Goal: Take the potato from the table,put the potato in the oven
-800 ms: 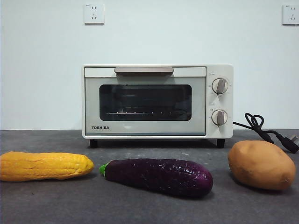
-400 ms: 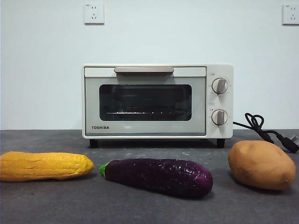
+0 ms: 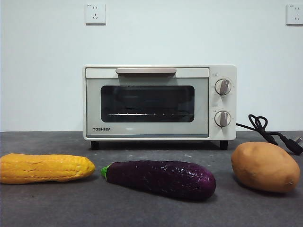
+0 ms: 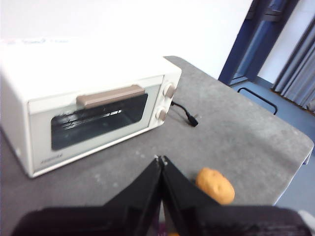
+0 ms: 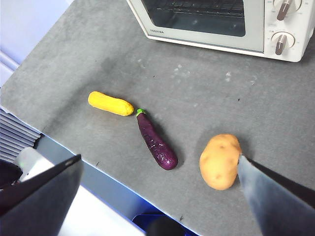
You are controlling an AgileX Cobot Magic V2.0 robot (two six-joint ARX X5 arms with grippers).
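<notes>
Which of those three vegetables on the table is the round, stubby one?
The potato, orange-brown and oval. The yellow corn cob and the purple aubergine beside it are both long and slim.

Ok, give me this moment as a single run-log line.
potato: on table, untouched | oven: door closed | left pincer: shut, empty | right pincer: open, high, short of potato

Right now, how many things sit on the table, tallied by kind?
Vegetables: 3 (potato, corn cob, aubergine)
Appliances: 1 (toaster oven, door shut, with its black cord)
Total: 4, all resting on the grey table
</notes>
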